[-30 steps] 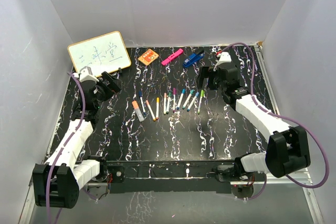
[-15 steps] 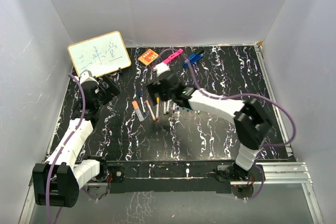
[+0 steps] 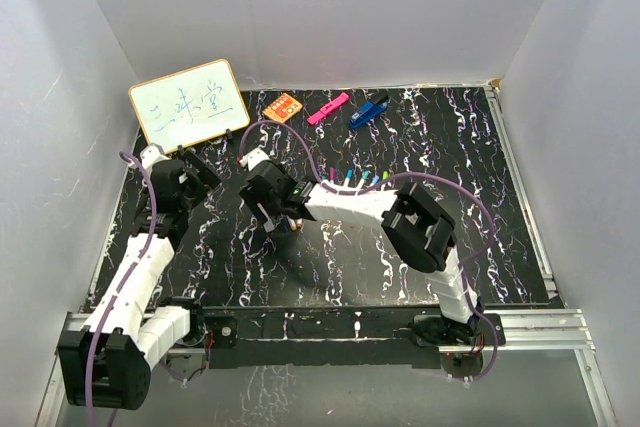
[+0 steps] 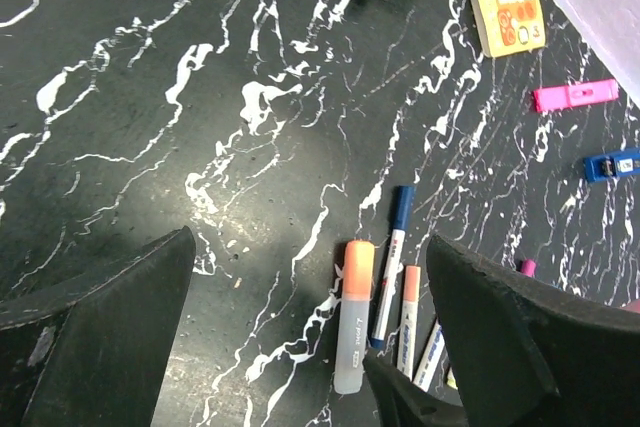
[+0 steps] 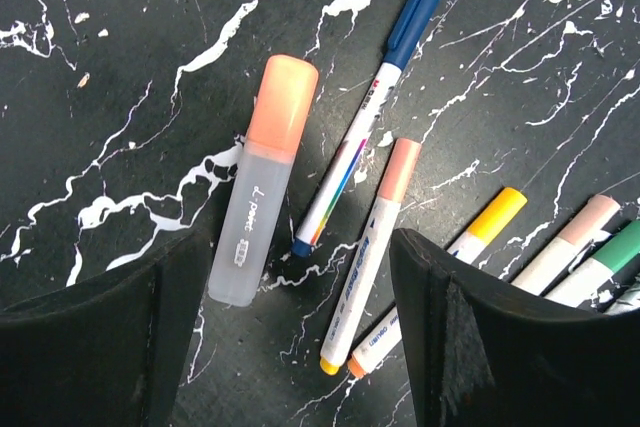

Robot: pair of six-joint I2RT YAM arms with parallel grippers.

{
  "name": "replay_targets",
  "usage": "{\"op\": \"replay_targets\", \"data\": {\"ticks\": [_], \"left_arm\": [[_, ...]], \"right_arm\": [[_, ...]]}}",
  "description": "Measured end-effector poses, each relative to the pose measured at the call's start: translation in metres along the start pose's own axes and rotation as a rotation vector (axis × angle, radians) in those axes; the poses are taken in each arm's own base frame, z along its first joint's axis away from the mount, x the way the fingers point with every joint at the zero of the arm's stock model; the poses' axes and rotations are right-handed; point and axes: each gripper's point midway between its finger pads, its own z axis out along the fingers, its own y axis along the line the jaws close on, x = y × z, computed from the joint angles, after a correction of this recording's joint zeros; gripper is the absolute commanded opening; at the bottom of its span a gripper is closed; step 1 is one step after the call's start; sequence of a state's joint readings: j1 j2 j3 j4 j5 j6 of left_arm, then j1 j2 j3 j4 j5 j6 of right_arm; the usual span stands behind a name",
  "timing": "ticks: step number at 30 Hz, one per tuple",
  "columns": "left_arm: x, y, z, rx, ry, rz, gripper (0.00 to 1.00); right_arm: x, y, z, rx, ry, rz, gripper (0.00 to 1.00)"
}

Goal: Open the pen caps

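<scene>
1. Right gripper (image 5: pixel 300 267) hovered empty, jaws apart, above the pens (image 5: pixel 345 172) on the black marbled table (image 5: pixel 120 47); left gripper (image 4: pixel 310 247) hung wide and empty nearby.
2. Pen caps (image 5: pixel 412 12), blue and peach among them, sat pushed onto those thin white pens.
3. Light, hard, slick plastic; probably rolls; best pinched barrel and cap separately.

Black tabletop (image 5: pixel 120 37) with white marble veining; highlighter (image 5: pixel 262 179) with pale orange top and frosted translucent barrel; dark blue cap (image 5: pixel 412 12), peach cap (image 5: pixel 402 169), yellow cap (image 5: pixel 497 213); orange notepad (image 4: pixel 508 14); bright pink marker (image 4: pixel 574 95).
</scene>
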State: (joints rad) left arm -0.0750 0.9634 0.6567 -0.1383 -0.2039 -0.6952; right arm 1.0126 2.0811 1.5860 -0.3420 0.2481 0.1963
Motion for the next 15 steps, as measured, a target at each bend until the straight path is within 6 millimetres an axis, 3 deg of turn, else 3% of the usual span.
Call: {"op": "replay_targets", "data": {"ticks": [15], "left_arm": [[-0.017,0.023,-0.016,-0.12,-0.08,-0.039,0.98]], "right_arm": [[0.0,0.014,0.025,-0.034,0.017,-0.004,0.56]]}}
